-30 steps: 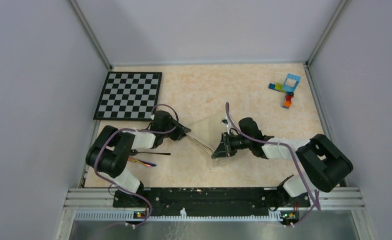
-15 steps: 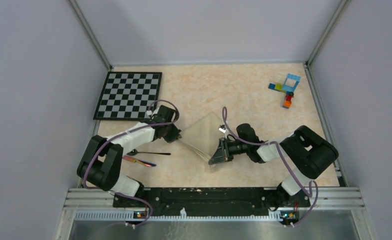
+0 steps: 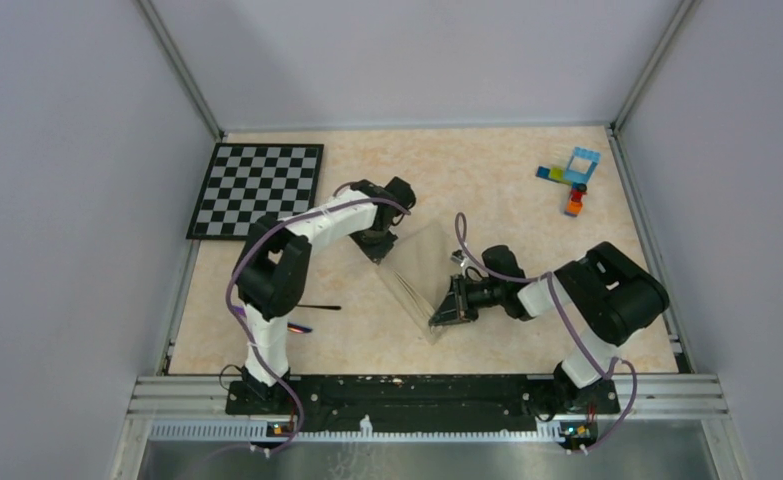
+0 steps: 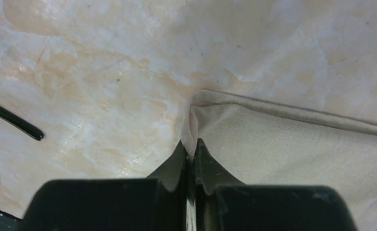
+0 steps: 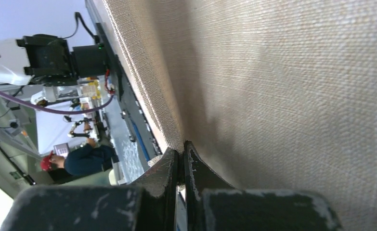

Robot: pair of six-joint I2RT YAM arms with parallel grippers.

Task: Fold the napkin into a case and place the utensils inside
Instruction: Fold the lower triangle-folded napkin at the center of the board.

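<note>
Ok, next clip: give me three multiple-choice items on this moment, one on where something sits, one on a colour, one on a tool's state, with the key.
1. Where on the table is the chequered board?
A) far left corner
B) near right corner
C) centre

2. What colour is the napkin?
A) red
B) cream-beige
C) black

3. How is the left tool?
A) wide open
B) shut, holding nothing
C) shut on the napkin's corner

Key:
1 A, the board lies by the far left walls in the top view.
2 B, plain beige weave fills the right wrist view.
3 C, the left wrist view shows its jaws pressed together with cloth between them.
</note>
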